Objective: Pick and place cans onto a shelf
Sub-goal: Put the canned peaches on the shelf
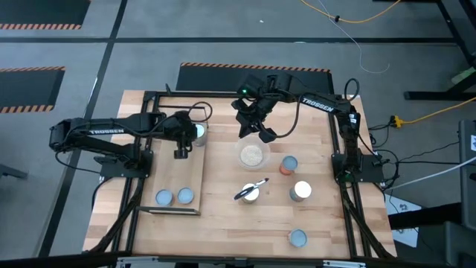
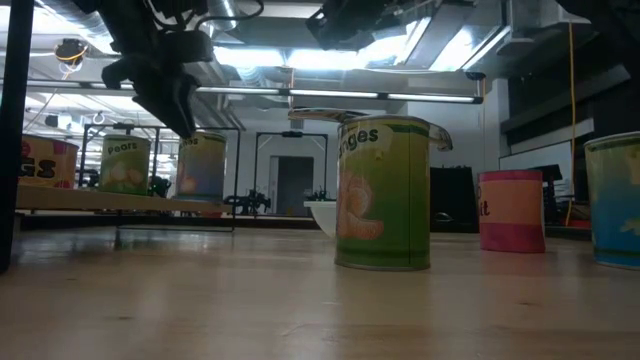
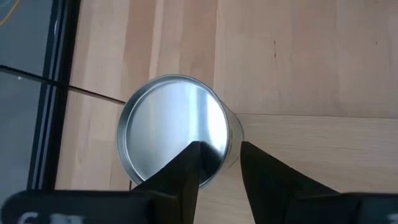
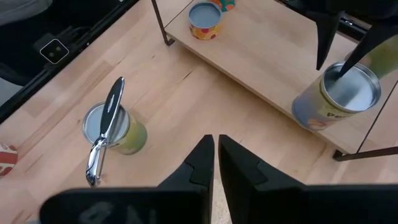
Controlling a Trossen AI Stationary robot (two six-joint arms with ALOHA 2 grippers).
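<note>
Left gripper (image 1: 181,153) is slightly open just above 1 can (image 1: 198,132) on the shelf (image 1: 178,175); it could be toppled if clipped by a finger.

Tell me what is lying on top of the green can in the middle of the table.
A silver-and-black utensil lies across the green can, overhanging its rim. It hides part of the lid.

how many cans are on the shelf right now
4: two side by side at the shelf's near end, two at the far end by the left gripper. One at the far end is hidden from above by the left arm.
</note>
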